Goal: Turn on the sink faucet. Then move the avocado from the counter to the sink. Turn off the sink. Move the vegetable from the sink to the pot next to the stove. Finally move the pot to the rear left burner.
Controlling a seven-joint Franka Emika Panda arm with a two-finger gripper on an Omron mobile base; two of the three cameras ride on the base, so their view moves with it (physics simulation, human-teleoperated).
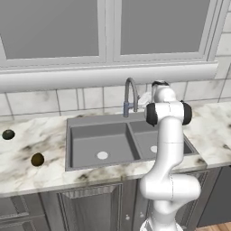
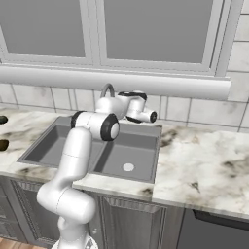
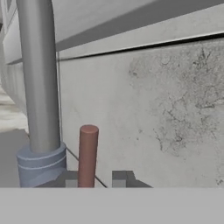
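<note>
Fingers (image 3: 95,178) stand narrowly apart at the base of the sink faucet (image 1: 130,95), the reddish-brown lever (image 3: 87,155) rising between the two tips (contact not clear). Faucet's grey column (image 3: 38,78) stands just left of the fingers in the hand view. No water visible at the spout. Sink (image 1: 85,135) lies below. Avocado (image 1: 37,159) rests on the bench (image 1: 27,140), well away from the fingers, left of the sink; a darker ball (image 1: 8,134) sits behind it.

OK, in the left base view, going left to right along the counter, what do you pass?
Dark green-black ball → avocado → sink left basin → sink faucet → robot arm.
</note>
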